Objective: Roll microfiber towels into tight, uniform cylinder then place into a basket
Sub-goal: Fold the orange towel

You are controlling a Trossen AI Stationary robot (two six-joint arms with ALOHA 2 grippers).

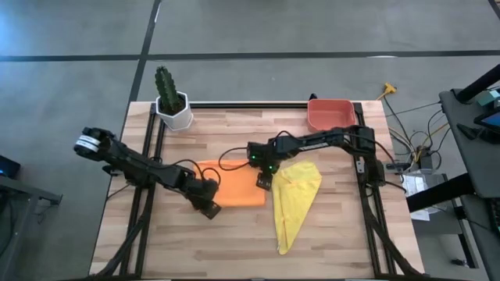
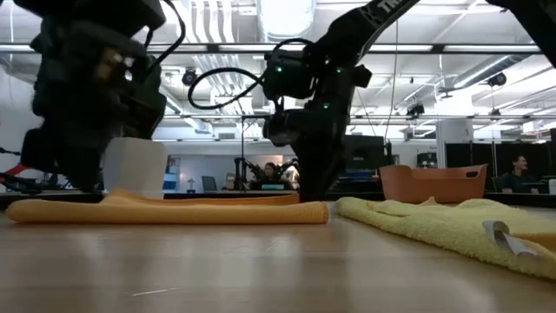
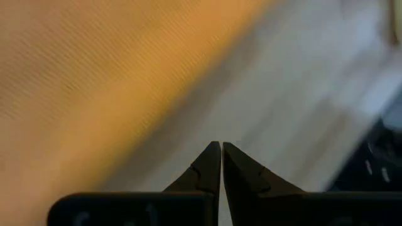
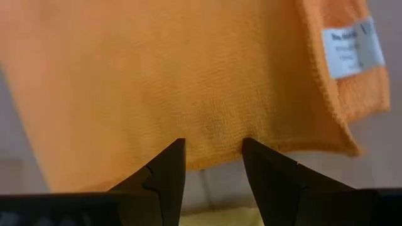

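The orange towel lies flat in the table's middle; in the low view it is a low, folded strip. The yellow towel lies crumpled just to its right, one point toward the near edge. My left gripper is shut, low at the orange towel's near left corner; its wrist view shows the shut tips over bare wood beside the cloth's edge. My right gripper is open, low at the orange towel's right edge, near a white label. The salmon-red basket stands at the far right. My left gripper's shut tips are down beside the orange towel's edge; I cannot tell whether they touch the cloth or the table. My right gripper's open fingers point down on either side of a stretch of the towel's right edge; I cannot tell whether they touch it.
A white faceted pot with a green cactus stands at the far left corner. The yellow towel lies close to my right gripper. Bare wood stretches along the near edge. Black frame rails run down both table sides. People sit in the room behind.
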